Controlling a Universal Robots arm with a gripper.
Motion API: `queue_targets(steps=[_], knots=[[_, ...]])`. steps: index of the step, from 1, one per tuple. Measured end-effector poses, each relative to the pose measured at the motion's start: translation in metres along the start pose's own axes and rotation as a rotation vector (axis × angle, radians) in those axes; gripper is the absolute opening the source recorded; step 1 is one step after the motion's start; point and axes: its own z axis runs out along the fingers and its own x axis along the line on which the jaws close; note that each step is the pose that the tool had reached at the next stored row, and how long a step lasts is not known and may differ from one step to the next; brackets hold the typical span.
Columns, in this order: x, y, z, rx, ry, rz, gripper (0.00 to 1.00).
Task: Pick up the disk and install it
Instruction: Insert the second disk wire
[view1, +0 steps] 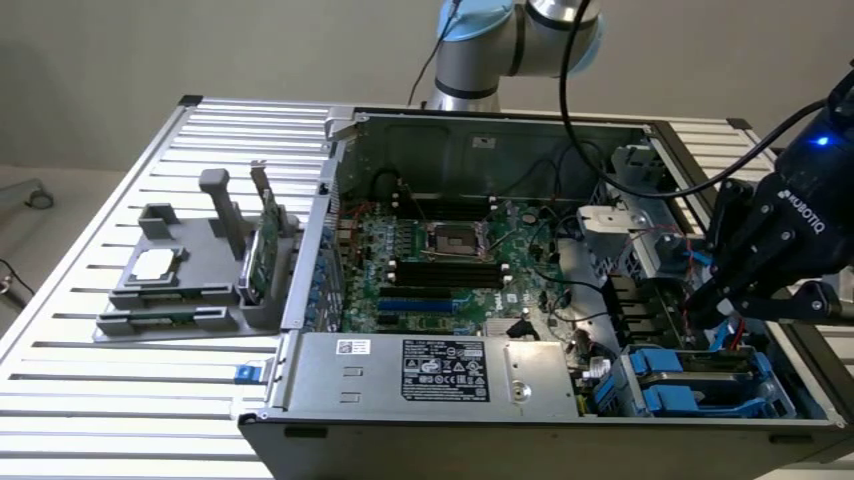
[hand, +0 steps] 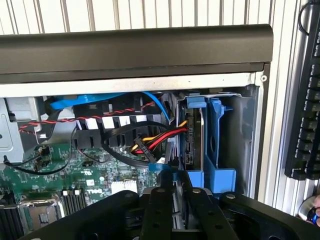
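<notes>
An open computer case (view1: 534, 250) lies on a slatted metal surface (view1: 80, 400), its green motherboard (view1: 441, 270) exposed in the middle and a grey power supply (view1: 427, 375) with a black-and-white label along the near edge. The black gripper (view1: 727, 300) hangs over the case's near corner at the exterior view's right, just above the blue drive cage (view1: 707, 385). In the wrist view the fingers (hand: 159, 210) stand narrow, drawn close together on either side of a thin upright edge just in front of the cage; whether they actually clamp it cannot be told. The disk (hand: 192, 137) sits upright on edge inside the cage, dark metal between blue plastic carrier rails (hand: 216, 135), with red, yellow and black wires (hand: 160, 137) running to the connector on its side. At the exterior view's left, outside the case, a grey fixture (view1: 187, 285) on the surface carries a flat silver square piece (view1: 156, 263) and a thin green circuit card (view1: 267, 235) standing upright.
</notes>
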Motion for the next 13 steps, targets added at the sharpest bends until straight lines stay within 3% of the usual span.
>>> queue_targets(steps=[4,7,10,13], knots=[[-0.001,-0.0009,0.0000,-0.0005,0.0013,0.000,0.16],[-0.003,-0.0007,0.0003,-0.0002,0.0064,-0.001,0.16],[-0.008,-0.0001,0.0015,0.0006,0.0191,-0.003,0.16],[-0.012,0.0018,0.0034,0.0019,0.0389,-0.006,0.16]])
